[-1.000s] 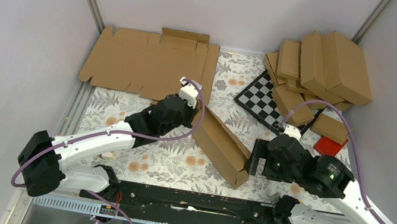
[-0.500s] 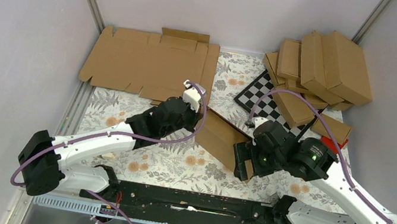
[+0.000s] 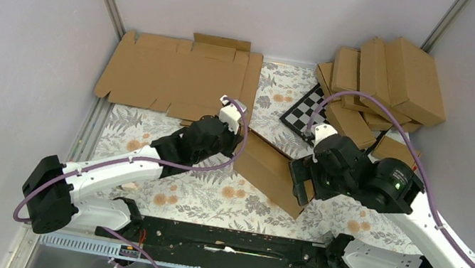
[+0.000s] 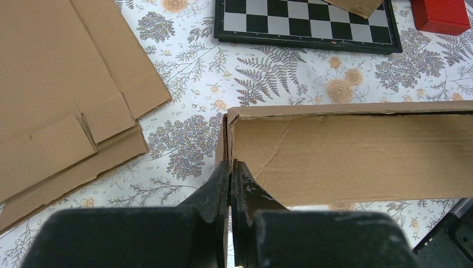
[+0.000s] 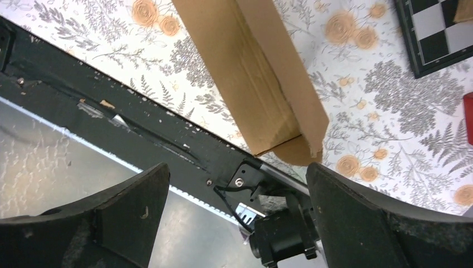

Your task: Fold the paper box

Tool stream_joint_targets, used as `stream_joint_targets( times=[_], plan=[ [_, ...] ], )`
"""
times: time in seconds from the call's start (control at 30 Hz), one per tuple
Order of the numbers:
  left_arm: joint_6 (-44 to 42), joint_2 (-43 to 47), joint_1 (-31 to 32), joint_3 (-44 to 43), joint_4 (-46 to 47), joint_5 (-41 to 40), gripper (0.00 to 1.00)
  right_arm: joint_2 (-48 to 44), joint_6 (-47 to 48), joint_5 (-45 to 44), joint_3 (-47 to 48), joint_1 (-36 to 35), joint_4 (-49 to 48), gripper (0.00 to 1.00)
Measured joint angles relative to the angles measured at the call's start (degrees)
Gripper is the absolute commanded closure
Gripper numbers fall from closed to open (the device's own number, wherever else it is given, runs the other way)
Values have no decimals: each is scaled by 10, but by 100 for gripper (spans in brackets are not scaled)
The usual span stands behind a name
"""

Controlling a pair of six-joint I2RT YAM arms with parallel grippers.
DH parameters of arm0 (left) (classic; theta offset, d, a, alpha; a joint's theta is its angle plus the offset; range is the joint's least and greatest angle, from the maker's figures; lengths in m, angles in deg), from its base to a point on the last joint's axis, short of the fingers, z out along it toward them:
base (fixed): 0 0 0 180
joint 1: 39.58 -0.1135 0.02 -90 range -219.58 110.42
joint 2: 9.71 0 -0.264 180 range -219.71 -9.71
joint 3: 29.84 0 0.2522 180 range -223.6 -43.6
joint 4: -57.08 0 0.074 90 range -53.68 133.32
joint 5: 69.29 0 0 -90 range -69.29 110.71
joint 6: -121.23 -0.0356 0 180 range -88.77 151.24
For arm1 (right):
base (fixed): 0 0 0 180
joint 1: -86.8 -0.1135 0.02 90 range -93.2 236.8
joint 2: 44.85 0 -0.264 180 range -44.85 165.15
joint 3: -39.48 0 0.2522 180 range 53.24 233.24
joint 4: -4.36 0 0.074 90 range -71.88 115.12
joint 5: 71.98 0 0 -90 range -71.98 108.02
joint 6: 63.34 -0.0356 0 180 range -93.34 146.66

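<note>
Cropped: red block (image 4: pixel 440 14) top, paper box (image 4: pixel 346 156) right end.

Left arm (image 3: pixel 115 171) stretched toward centre, left gripper (image 4: pixel 230 167) pinched tight on the paper box (image 4: pixel 346 156) | right arm (image 3: pixel 436 236) bent inward, right gripper (image 5: pixel 237 170) spread wide

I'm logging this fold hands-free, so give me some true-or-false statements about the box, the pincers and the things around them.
1. The left pincer is clamped on one end of the paper box. True.
2. The right pincer is shut on the box. False: it stands wide open, gripping nothing.
3. The checkered board lies by the left wall. False: it lies at the back right, beside the stack of folded boxes.
4. A flat cardboard sheet lies at the back left. True.
</note>
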State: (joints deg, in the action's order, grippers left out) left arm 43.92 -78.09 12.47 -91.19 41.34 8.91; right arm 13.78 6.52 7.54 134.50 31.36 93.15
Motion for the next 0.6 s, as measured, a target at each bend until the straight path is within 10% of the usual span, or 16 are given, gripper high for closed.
stream_joint_targets(
  times=[0.6],
  plan=[
    [-3,2,0,0,-1,10,100,22,45,-38,-101,0,-89,0]
  ],
)
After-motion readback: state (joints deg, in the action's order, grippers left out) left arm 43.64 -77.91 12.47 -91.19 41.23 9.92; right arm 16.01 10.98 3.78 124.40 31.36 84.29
